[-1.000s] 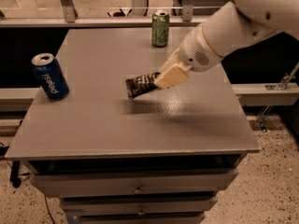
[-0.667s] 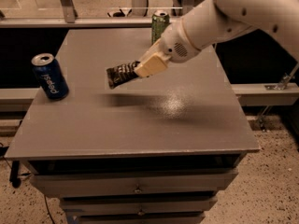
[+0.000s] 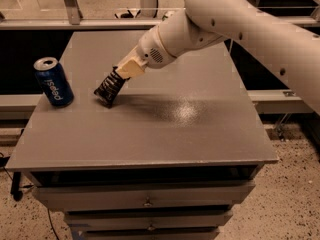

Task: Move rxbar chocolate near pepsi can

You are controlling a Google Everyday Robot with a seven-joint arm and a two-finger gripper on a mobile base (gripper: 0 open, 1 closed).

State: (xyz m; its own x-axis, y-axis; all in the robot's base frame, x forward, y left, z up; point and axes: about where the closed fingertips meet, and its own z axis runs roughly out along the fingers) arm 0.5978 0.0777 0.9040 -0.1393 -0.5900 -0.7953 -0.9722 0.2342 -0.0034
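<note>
Jaws of the gripper (image 3: 121, 72) are closed tight on the top end of the rxbar chocolate (image 3: 109, 88). The gripper is over the left half of the counter (image 3: 165, 134), a bit toward the back. Its tan fingers (image 3: 132, 66) point down and to the left.

The bar is dark and hangs at a slant. Its top end is in the jaws and its low end points down at the counter. The low end is very close to the gray top, but I cannot tell if it touches. A dark shadow lies on the counter just to the right of the bar.

The pepsi can (image 3: 53, 82) stands up on the counter near the left edge. It is blue with white letters and a silver top. The bar is near the can, on its right side. They do not touch, and some bare counter shows between them.

The big white arm (image 3: 235, 21) comes in from the top right and bends down to the gripper. Under the counter are drawers (image 3: 145, 196) with small knobs. The floor (image 3: 280, 204) has little specks.
</note>
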